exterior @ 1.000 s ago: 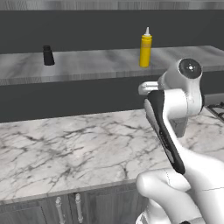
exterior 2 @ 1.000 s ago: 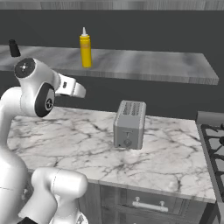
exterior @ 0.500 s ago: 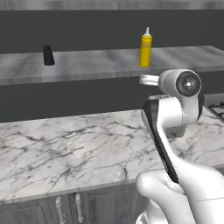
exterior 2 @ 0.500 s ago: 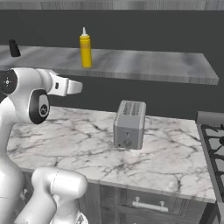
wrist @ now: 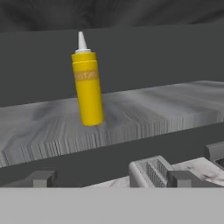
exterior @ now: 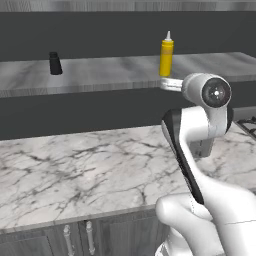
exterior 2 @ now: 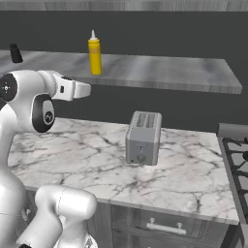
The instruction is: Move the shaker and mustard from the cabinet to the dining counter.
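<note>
The mustard (wrist: 89, 87), a yellow squeeze bottle with a white nozzle, stands upright on the cabinet's grey streaked shelf (wrist: 144, 116), ahead of my gripper (wrist: 113, 179) and slightly left of centre. The jaws are open, with nothing between the two fingertips. From the base views, the gripper (exterior 2: 86, 90) hovers just below and in front of the shelf edge, under the mustard (exterior 2: 95, 55) (exterior: 166, 56). The small black shaker (exterior: 55, 63) (exterior 2: 16, 53) stands far to the left on the same shelf (exterior: 100, 72). The dining counter is out of view.
A grey toaster (exterior 2: 143, 138) (wrist: 151, 173) sits on the marble counter (exterior 2: 87, 160) below the shelf, to the right of the hand. A stove (exterior 2: 237, 160) borders that counter on the right. Handled doors (exterior: 75, 235) run beneath it.
The hand has risen and turned level, closing in on the shelf edge below the mustard. The jaws have stayed open.
</note>
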Controlling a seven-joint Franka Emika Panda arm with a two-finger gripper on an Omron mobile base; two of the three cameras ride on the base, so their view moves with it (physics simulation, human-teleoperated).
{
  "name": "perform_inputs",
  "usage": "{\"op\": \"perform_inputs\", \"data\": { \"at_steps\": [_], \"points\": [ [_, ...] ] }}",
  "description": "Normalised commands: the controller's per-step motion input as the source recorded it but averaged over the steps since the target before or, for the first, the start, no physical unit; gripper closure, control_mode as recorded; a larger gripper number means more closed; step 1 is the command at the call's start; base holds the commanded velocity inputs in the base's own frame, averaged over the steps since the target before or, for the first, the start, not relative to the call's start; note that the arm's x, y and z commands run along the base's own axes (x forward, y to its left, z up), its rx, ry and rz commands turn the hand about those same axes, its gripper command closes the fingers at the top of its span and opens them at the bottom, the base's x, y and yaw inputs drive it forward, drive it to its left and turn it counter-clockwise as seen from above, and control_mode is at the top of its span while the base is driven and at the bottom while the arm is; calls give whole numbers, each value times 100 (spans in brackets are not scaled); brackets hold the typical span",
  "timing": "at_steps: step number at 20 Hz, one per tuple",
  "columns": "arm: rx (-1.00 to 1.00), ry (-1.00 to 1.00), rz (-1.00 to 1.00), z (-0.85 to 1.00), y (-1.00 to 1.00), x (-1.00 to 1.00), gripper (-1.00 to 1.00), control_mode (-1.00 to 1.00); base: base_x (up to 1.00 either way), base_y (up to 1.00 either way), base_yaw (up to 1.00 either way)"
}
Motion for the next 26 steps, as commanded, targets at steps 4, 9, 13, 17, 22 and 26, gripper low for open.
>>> {"op": "perform_inputs", "data": {
  "at_steps": [4,9,13,17,22,26],
  "points": [
    [0,1,0,20,0,6,-100,-100,0,0,0],
    [0,5,0,9,0,22,-100,-100,0,0,0],
    [0,11,0,1,0,37,-100,-100,0,0,0],
    [0,13,0,2,0,31,-100,-100,0,0,0],
    [0,7,0,4,0,20,-100,-100,0,0,0],
    [0,0,0,0,0,13,-100,-100,0,0,0]
  ]
}}
